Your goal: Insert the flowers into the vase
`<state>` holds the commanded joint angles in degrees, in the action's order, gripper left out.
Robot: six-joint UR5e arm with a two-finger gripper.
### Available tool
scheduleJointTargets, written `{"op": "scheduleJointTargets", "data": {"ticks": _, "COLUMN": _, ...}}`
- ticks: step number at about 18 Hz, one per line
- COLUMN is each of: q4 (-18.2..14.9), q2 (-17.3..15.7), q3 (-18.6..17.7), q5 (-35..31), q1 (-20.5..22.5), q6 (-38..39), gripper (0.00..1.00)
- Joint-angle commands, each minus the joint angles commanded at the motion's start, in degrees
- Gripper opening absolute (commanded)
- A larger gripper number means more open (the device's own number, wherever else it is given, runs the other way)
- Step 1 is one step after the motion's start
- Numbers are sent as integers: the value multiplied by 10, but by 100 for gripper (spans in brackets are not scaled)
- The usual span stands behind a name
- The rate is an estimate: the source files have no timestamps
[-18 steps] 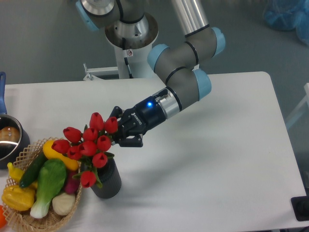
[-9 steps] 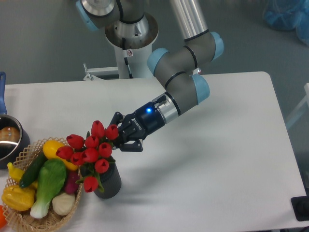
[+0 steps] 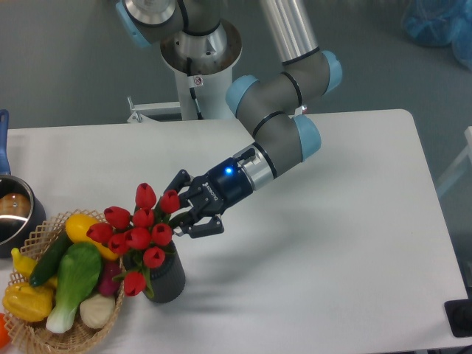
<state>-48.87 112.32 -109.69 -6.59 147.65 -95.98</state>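
Observation:
The flowers (image 3: 140, 228), a bunch of red tulips with green stems, stand with their stems down in the vase (image 3: 169, 284), a small dark grey cylinder on the white table. The blooms hide the vase's mouth. My gripper (image 3: 186, 209) is just to the right of the blooms, pointing left. Its fingers (image 3: 179, 179) are spread apart, and the rightmost tulip sits between them. I see no grip on the stems.
A wicker basket (image 3: 29, 338) of vegetables stands right against the vase's left side. A metal pot (image 3: 13, 214) with a blue handle is at the left edge. The arm's base (image 3: 199, 51) stands behind the table.
The bunch has sunk lower into the vase and shifted slightly. The gripper's fingers have spread wider apart around the blooms. The arm moved a little down.

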Motion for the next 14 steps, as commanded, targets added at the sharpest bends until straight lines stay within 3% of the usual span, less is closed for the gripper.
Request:
{"op": "scheduleJointTargets", "data": {"ticks": 4, "q4": 0, "q2": -1, "q3": -2, "q5": -29, "q1": 12, "q6": 1, "gripper": 64}}
{"op": "scheduleJointTargets", "data": {"ticks": 5, "q4": 0, "q2": -2, "q3": -2, "q5": -39, "q1": 14, "q6": 1, "gripper": 77}}
{"op": "scheduleJointTargets", "data": {"ticks": 8, "q4": 0, "q2": -3, "q3": -4, "q5": -50, "q1": 33, "q6": 1, "gripper": 98}}
{"op": "scheduleJointTargets", "data": {"ticks": 14, "q4": 0, "q2": -19, "q3": 1, "q5": -105, "q1": 71, "q6": 0, "gripper": 100}}
